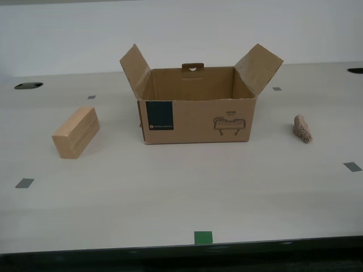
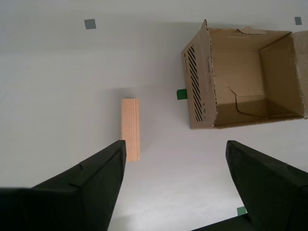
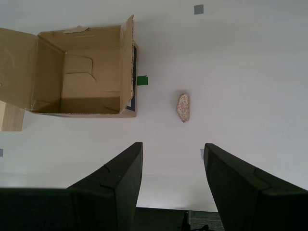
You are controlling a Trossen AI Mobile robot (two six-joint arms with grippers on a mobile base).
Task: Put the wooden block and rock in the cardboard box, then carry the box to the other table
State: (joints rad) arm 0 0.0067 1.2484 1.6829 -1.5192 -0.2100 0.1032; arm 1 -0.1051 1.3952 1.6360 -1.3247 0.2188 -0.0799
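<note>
The cardboard box [image 1: 195,110] stands open in the middle of the pale table, flaps up and nothing inside [image 2: 240,72] [image 3: 79,74]. The wooden block [image 1: 76,132] lies at the exterior view's left of the box. The rock [image 1: 302,128] lies at the exterior view's right. No arm appears in the exterior view. My second gripper [image 2: 175,166] hangs open high above the table, with the wooden block [image 2: 130,129] beside one fingertip. My first gripper [image 3: 173,166] is open too, high above the rock [image 3: 183,107].
Small grey tape squares [image 1: 24,183] [image 1: 352,166] and a green tape square [image 1: 203,237] mark the table. A dark cable hole [image 1: 28,85] sits at the far edge in the exterior view's left. The table's front edge runs along the exterior view's bottom.
</note>
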